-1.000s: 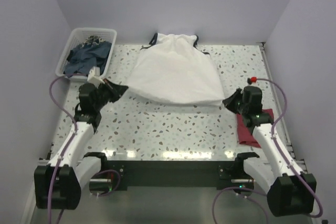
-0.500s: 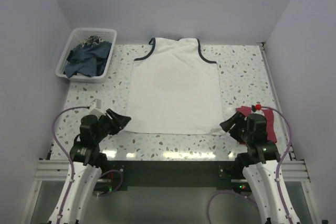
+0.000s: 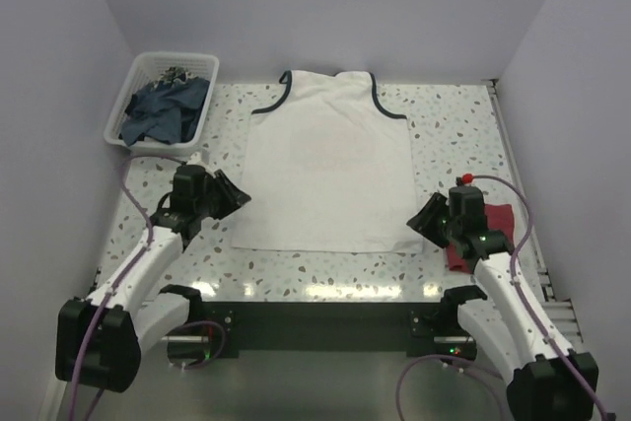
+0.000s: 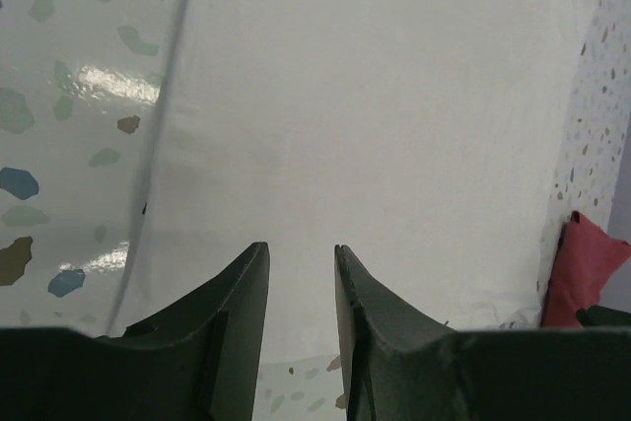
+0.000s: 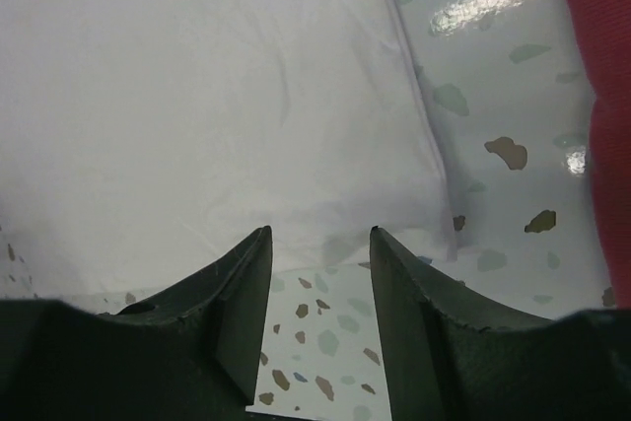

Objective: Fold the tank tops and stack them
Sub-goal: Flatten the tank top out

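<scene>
shirt: white navy-trimmed cloth tank top [image 3: 330,179], bunched a second ago, now flat
left gripper [image 3: 234,196]: let go, jaws parted, empty
right gripper [image 3: 424,219]: same
next: likely folding

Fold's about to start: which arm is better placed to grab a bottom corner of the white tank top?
Probably right: the right gripper sits at the white tank top's hem corner; the left gripper is further up its side.

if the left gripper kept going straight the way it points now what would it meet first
Most likely the white tank top: the left gripper, open and empty, points in over its near left corner. How high it is above the cloth is unclear.
</scene>
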